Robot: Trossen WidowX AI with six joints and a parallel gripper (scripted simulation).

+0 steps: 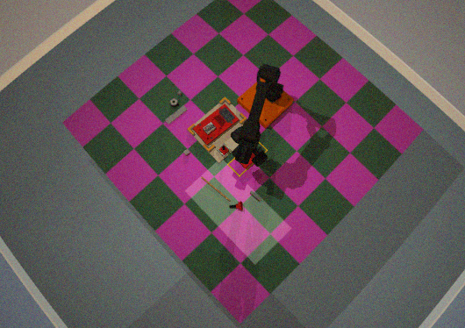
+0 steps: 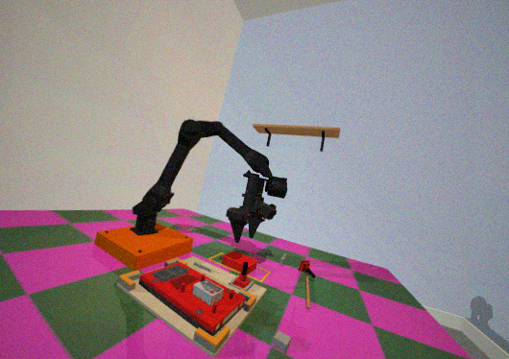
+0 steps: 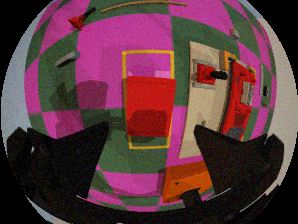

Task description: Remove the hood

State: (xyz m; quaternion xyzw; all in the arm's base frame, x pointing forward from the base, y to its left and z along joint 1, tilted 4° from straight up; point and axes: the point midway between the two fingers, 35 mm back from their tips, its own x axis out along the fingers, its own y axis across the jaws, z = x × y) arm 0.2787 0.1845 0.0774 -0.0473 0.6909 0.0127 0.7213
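Observation:
The red hood [image 1: 246, 162] [image 2: 239, 261] [image 3: 150, 97] rests on the table within the yellow outline of the marked area [image 1: 233, 170] [image 2: 266, 275] [image 3: 148, 52]. In the wrist view it lies toward the near end and its sides cover parts of the outline's side lines, so I cannot tell its exact margin there. My gripper [image 2: 244, 239] [image 3: 153, 128] is open and empty, above the hood with a visible gap. The red toy car [image 2: 226, 313] [image 3: 239, 107] has no hood on it; its grey engine block [image 1: 209, 128] [image 2: 207, 291] shows.
The car sits on a beige board [image 1: 219, 156] [image 2: 259, 291]. A red piece with a black handle [image 2: 241, 280] [image 3: 205, 74] stands at its edge. A red-black object [image 1: 238, 206] [image 2: 305, 266], a thin stick [image 1: 216, 189] and a grey block [image 1: 187, 153] [image 2: 281, 342] lie farther out.

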